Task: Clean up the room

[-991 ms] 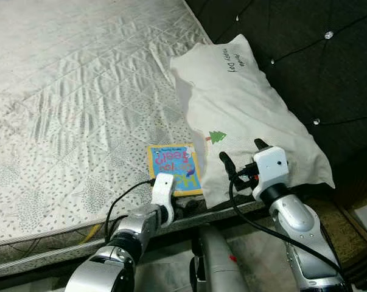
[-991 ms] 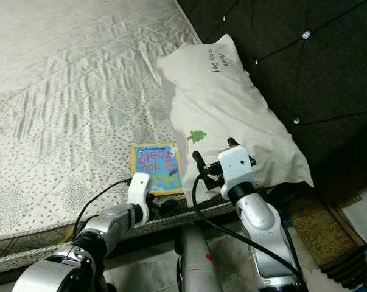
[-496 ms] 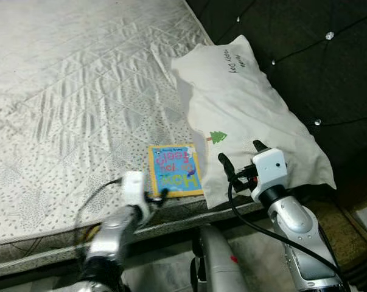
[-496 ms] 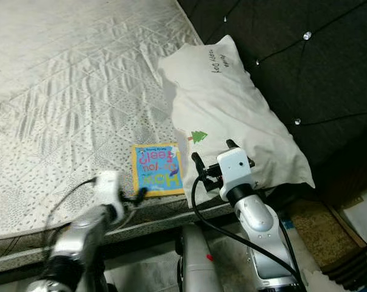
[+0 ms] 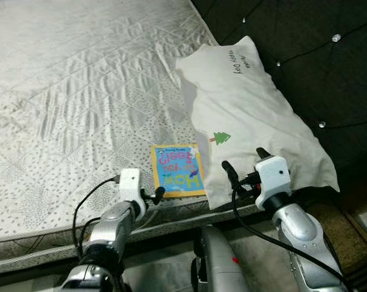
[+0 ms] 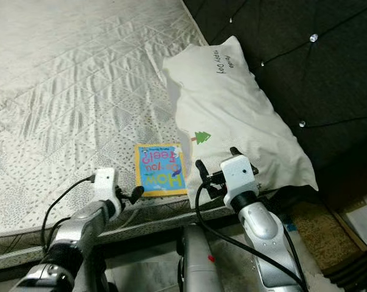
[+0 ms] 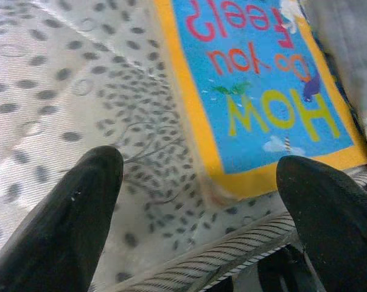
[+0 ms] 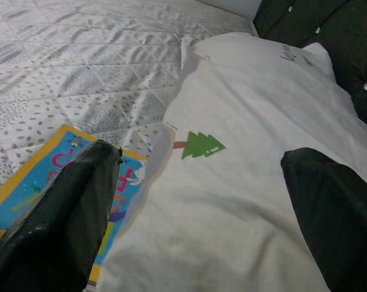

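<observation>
My left gripper (image 7: 198, 182) is hanging right at the near edge of the mattress (image 5: 67, 91), fingers spread wide, nothing between them. Through the wrist camera I'm looking straight at the near corner of the book (image 7: 256, 91), a little picture book with a blue cover and yellow border, lettering reading "How Do You Feel?". One finger (image 7: 67, 219) is sitting over the spotted mattress fabric, the other over by the book's corner, but I'm not touching the book as far as I can tell.

The book is lying flat near the mattress edge, and its far side is tucked a bit under the edge of the pillow (image 5: 256, 115).

My right gripper (image 5: 244, 167) is hovering over the near end of that pillow, also wide open and holding nothing. From the right wrist camera I'm seeing the pillow's little green tree print (image 8: 201, 146) between my two fingers, with the book peeking out beside one of them.

The pillow is white, with some handwriting near its far end, and it's leaning up against the dark tufted headboard (image 5: 317, 55). The mattress is bare, quilted, with a speckled pattern.
</observation>
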Robot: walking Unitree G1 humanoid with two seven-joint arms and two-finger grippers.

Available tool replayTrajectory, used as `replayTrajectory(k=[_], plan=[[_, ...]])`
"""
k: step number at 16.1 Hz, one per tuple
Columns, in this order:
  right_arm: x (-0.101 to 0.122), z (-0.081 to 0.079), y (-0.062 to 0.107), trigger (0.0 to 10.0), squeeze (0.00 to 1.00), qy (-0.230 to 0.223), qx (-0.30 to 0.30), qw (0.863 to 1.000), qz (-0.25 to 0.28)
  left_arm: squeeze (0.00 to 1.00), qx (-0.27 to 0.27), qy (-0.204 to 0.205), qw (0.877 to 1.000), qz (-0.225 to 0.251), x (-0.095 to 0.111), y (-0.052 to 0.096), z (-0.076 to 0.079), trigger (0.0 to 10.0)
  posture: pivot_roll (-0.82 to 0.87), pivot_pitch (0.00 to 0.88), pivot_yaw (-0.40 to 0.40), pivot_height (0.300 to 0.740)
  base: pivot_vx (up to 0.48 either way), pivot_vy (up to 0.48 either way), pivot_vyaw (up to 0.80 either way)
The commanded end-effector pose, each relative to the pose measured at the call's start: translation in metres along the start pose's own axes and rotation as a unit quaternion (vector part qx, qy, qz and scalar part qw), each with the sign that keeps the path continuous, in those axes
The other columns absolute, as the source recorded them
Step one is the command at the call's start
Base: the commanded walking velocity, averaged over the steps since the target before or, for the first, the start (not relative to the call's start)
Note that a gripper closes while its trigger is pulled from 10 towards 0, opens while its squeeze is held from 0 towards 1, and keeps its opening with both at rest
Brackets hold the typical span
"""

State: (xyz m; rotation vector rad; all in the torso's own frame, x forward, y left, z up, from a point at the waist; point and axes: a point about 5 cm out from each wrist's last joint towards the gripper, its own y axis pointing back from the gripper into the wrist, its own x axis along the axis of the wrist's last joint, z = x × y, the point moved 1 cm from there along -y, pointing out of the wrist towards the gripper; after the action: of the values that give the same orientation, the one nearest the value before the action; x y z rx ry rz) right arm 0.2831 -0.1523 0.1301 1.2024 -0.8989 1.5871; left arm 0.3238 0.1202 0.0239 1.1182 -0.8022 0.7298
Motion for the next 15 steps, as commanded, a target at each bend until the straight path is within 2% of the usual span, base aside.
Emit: replayTrajectory(k=[1, 5, 9, 15], plan=[[0.003, 0.004, 0.004, 10.0, 0.0, 0.007, -0.003, 1.0, 0.002, 0.0, -0.009, -0.003, 1.0, -0.023, -0.013, -0.001, 0.003, 10.0, -0.27, 0.217, -0.091, 0.6, 0.0, 0.0, 0.0], [0.006, 0.006, 0.003, 10.0, 0.0, 0.011, -0.002, 1.0, 0.003, 0.0, -0.014, 0.006, 0.999, -0.048, -0.02, -0.005, 0.006, 10.0, -0.28, 0.217, -0.094, 0.6, 0.0, 0.0, 0.0], [0.007, 0.007, 0.003, 10.0, 0.0, 0.013, -0.005, 1.0, 0.003, 0.0, -0.013, 0.018, 0.999, -0.05, -0.02, -0.007, 0.006, 10.0, -0.28, 0.215, -0.089, 0.6, 0.0, 0.0, 0.0], [0.008, 0.006, 0.001, 10.0, 0.0, 0.014, -0.006, 1.0, 0.005, 0.0, -0.012, 0.001, 0.998, -0.056, -0.016, -0.012, 0.012, 10.0, -0.3, 0.205, -0.084, 0.6, 0.0, 0.0, 0.0]])
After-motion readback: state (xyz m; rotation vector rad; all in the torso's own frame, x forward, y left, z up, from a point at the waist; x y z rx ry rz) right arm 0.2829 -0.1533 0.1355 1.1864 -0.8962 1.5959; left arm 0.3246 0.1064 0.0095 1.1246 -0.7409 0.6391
